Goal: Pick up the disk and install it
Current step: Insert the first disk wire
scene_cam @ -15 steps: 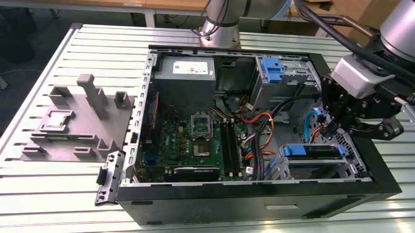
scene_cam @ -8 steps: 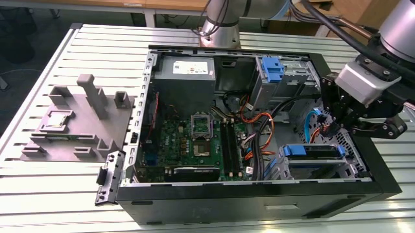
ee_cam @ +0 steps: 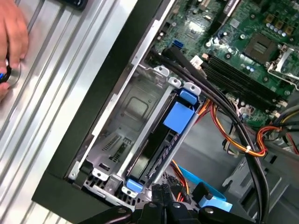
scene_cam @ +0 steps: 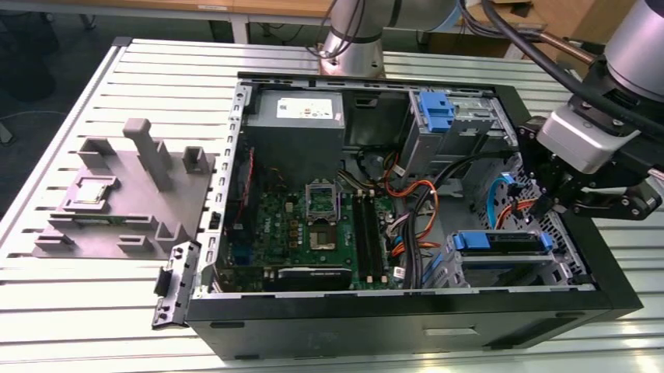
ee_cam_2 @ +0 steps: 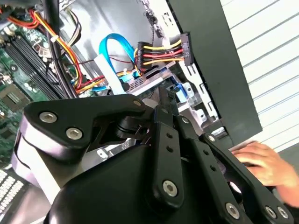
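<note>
The disk [scene_cam: 502,242], with its blue bracket on top, sits in the metal drive cage at the near corner of the open computer case [scene_cam: 415,315], on the exterior view's right. In the first wrist view the disk [ee_cam: 156,151] stands edge-on in the cage, with a blue tab at its end. My gripper [scene_cam: 543,205] hangs inside the case just behind the cage, over the orange and blue cables. Its fingers look shut with nothing between them. The gripper [ee_cam: 160,193] is close to the disk's end but apart from it. In the second wrist view the gripper [ee_cam_2: 161,105] hides much of the bay.
A person's hand [ee_cam: 11,51] rests on the slatted table beside the case; the hand [ee_cam_2: 261,163] is also in the second wrist view. Inside are the motherboard [scene_cam: 311,225], a power-supply box [scene_cam: 298,113], a second blue-latched bay [scene_cam: 441,113] and cable bundles [scene_cam: 410,202]. A grey fixture [scene_cam: 114,194] stands at the exterior view's left.
</note>
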